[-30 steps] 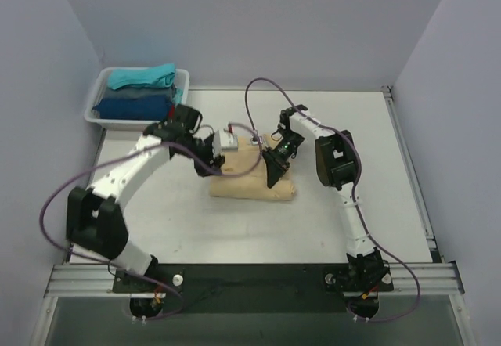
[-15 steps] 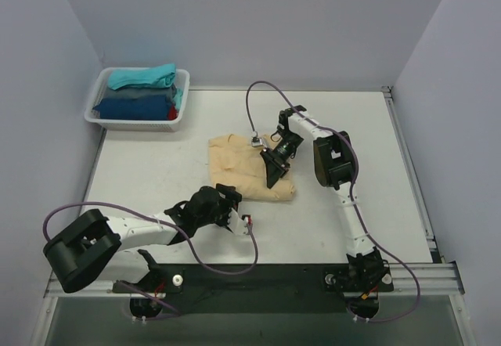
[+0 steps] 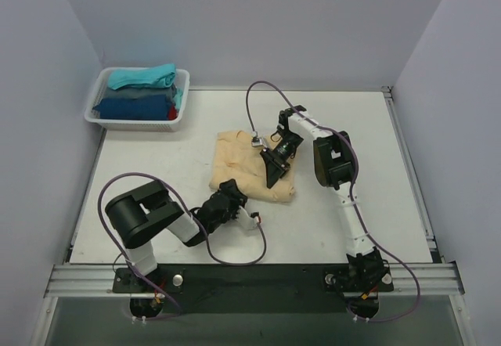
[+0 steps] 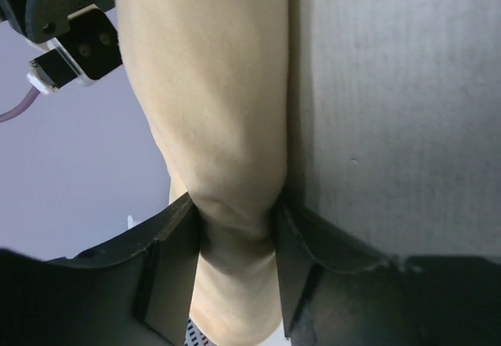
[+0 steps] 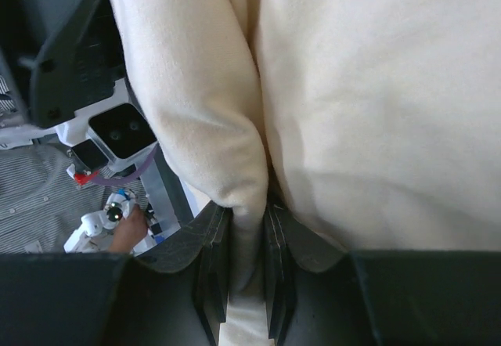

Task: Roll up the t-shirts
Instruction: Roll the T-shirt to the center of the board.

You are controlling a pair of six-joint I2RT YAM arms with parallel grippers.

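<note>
Left claw [image 3: 229,192] back on tan t-shirt [image 3: 244,162] corner

Pale desk [image 3: 391,166] carries a tan t-shirt [image 3: 239,162], bunched near the middle. A white basket [image 3: 133,124] sits at its far-left corner.

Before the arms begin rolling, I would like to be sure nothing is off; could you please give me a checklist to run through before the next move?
1. Left pincer has cloth: ok, a thick fold of the beige t-shirt fills the gap between its fingers.
2. Right pincer has cloth: ok, it pinches a thin fold of the same shirt.
3. Shirt lies flat for rolling: not ok, it is rumpled, with uneven edges.
4. Other shirts out of the way: ok, they are stacked in the white basket at the far left.
5. Both grips firm enough to pull: cannot tell.
</note>
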